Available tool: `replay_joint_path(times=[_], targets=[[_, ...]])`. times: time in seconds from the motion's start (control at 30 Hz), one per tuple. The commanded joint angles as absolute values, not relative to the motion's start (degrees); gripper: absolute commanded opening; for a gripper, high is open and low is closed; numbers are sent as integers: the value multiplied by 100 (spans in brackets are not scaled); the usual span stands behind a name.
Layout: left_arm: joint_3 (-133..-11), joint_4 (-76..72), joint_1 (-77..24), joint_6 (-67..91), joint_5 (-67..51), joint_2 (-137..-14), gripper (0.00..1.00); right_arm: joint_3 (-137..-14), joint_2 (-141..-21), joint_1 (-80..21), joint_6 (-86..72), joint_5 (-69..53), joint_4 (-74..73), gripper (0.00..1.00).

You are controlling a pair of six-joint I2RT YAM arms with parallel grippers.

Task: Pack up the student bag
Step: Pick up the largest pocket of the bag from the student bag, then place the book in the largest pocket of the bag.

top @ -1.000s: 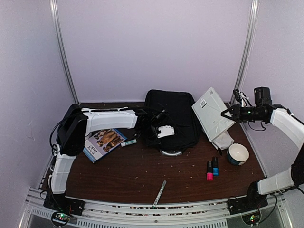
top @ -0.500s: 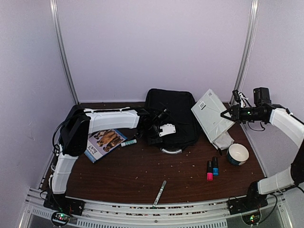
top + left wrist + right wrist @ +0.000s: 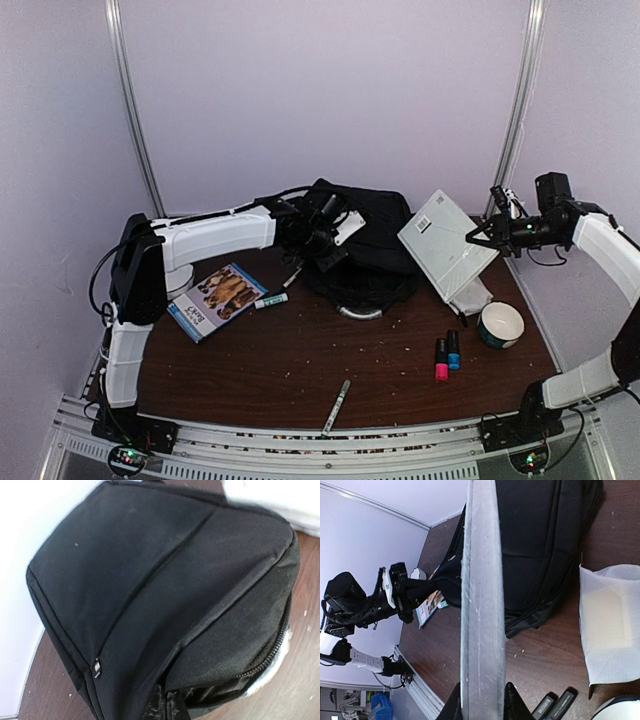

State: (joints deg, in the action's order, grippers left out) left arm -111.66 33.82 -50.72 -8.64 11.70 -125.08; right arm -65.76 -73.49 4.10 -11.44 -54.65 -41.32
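Observation:
The student bag (image 3: 375, 250), black and soft, lies at the back middle of the table with its grey loop handle (image 3: 362, 315) toward me. My left gripper (image 3: 320, 238) is shut on the bag's near-left edge and holds that fabric raised. In the left wrist view the student bag (image 3: 165, 580) fills the frame, a pinched fold sits at the bottom, and my fingers are hidden. My right gripper (image 3: 482, 235) is shut on a flat white book (image 3: 445, 245), tilted above the table right of the bag. Edge-on, the white book (image 3: 481, 595) runs up between my fingertips (image 3: 512, 704).
A dog-cover book (image 3: 218, 300) and a green marker (image 3: 271, 300) lie left of the bag. A silver pen (image 3: 337, 405) lies near the front. Pink (image 3: 441, 360) and blue (image 3: 453, 350) bottles, a bowl (image 3: 500, 324) and a white packet (image 3: 470, 295) sit at the right.
My left gripper has shut on the bag's near-left edge and risen toward the back, pulling that fabric up. The right arm with the white book has shifted only slightly.

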Motion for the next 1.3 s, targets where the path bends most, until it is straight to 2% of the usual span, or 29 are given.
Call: replay_joint_path(times=[0.0, 0.27, 0.57, 0.83, 1.0, 1.1, 1.27], targets=[[-11591, 2697, -5003, -40, 1113, -12261, 0, -7287, -7541, 364, -723, -6390, -5162, 0], [-11946, 2272, -4931, 777, 852, -12491, 0, -5807, -6997, 206, -1902, -7104, -4098, 0], [-12355, 2126, -4931, 1208, 679, -12775, 0, -5138, -6322, 53, -2406, -7295, -3710, 0], [-11927, 1838, -4931, 1127, 566, -12631, 0, -4858, -5858, 44, -2754, -7512, -3654, 0], [-12069, 1740, -4935, 1287, 540, -12528, 0, -4159, -5859, -23, -3645, -7444, -2508, 0], [-12043, 1621, -4932, 1441, 504, -12355, 0, -4338, -6124, -175, -3670, -7205, -2239, 0], [-11659, 1241, -4952, 1801, 289, -11915, 0, -5386, -7069, -361, -3175, -6984, -2739, 0]])
